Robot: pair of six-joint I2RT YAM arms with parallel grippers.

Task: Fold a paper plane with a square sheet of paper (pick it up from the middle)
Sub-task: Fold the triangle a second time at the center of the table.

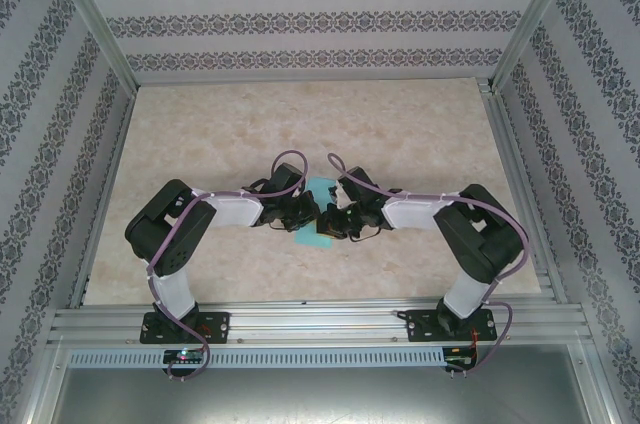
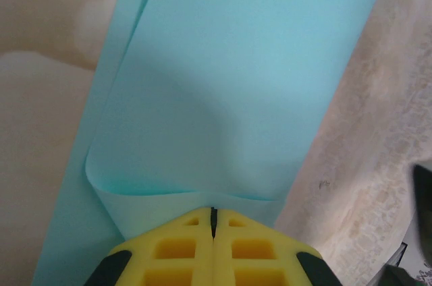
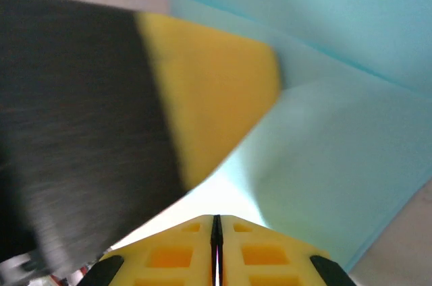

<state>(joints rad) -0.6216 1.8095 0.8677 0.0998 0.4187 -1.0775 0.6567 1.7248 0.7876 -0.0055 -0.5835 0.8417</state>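
The turquoise square sheet of paper (image 1: 320, 189) lies at the table's middle, partly under both grippers. In the left wrist view the paper (image 2: 229, 63) is folded over itself, with a rounded fold just ahead of my left gripper (image 2: 212, 210). That gripper is shut, its yellow tips resting on the lower layer. My right gripper (image 3: 216, 218) is closing, with a raised flap of the paper (image 3: 337, 144) running up into its tips. The left gripper's yellow finger (image 3: 209, 83) sits close in front of it. The two grippers (image 1: 308, 214) (image 1: 342, 219) nearly touch.
The beige marbled tabletop (image 1: 200, 144) stretches to all sides of the paper. Metal frame rails (image 1: 300, 319) run along the near edge and the sides. Patterned walls enclose the table.
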